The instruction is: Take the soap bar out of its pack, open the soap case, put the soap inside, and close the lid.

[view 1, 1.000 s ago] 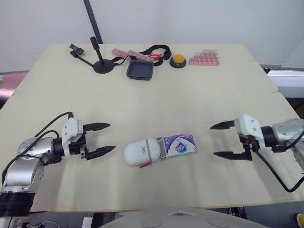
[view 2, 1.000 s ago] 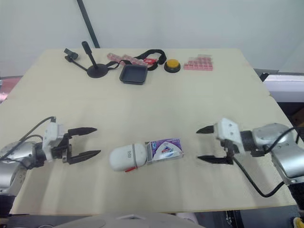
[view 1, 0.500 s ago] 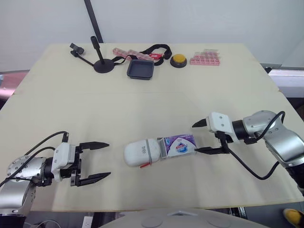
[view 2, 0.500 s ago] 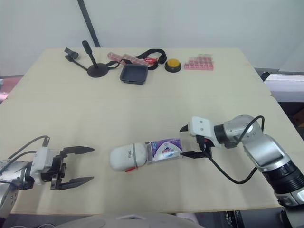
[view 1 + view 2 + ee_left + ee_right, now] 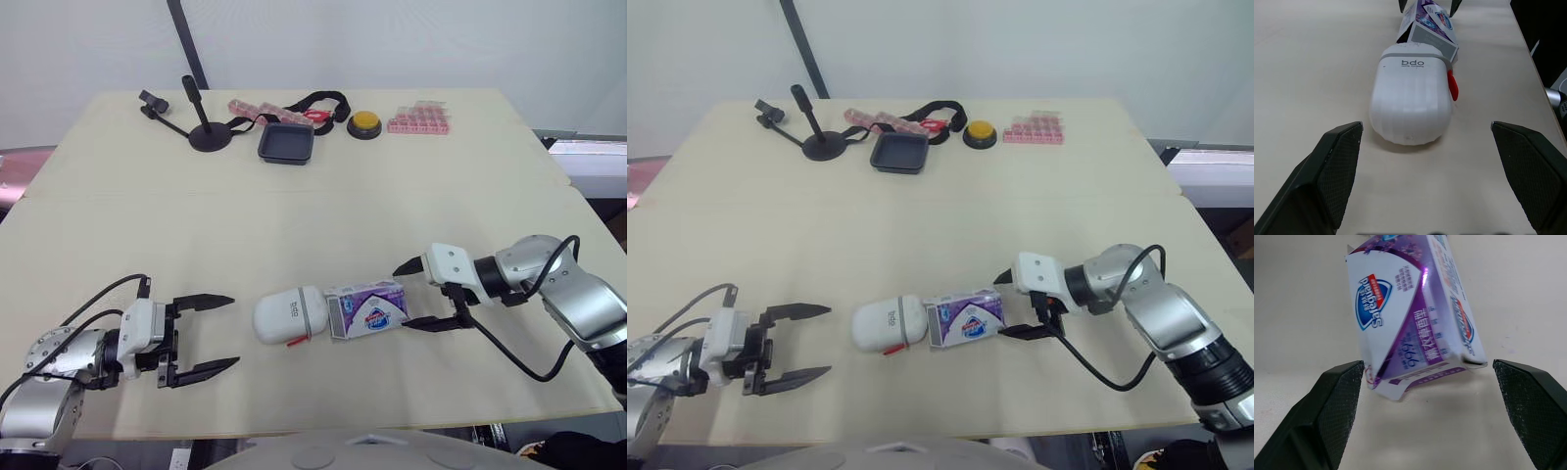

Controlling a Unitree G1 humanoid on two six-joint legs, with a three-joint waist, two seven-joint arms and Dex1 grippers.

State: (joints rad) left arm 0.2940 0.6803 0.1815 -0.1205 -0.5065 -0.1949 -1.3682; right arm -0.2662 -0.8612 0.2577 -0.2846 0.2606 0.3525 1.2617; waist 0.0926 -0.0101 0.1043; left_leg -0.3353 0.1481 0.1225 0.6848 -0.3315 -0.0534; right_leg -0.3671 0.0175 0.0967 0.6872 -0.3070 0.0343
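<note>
Soap pack [image 5: 367, 310]: purple and white, tipped up on a long edge near the middle of the table's near edge.
Soap case [image 5: 291, 315]: white, lid shut, butted against the pack's left end, with a red tab [image 5: 297, 341] on its near side.
Left gripper [image 5: 235, 331]: spread wide and empty, left of the case and apart from it, pointing at it.
Right gripper [image 5: 400, 299]: open, its fingertips framing the pack's right end; contact could not be told.
In the way: the case sat between the left gripper and the pack.
Far edge: black stand [image 5: 206, 140], dark tray [image 5: 287, 145], black strap [image 5: 318, 101], yellow button [image 5: 365, 121] and pink pill boxes [image 5: 419, 121], all well apart from the pack.
Surface: pale wooden table [image 5: 294, 225].
Room: light wall behind, with a black pole [image 5: 186, 44] rising at the far left.
</note>
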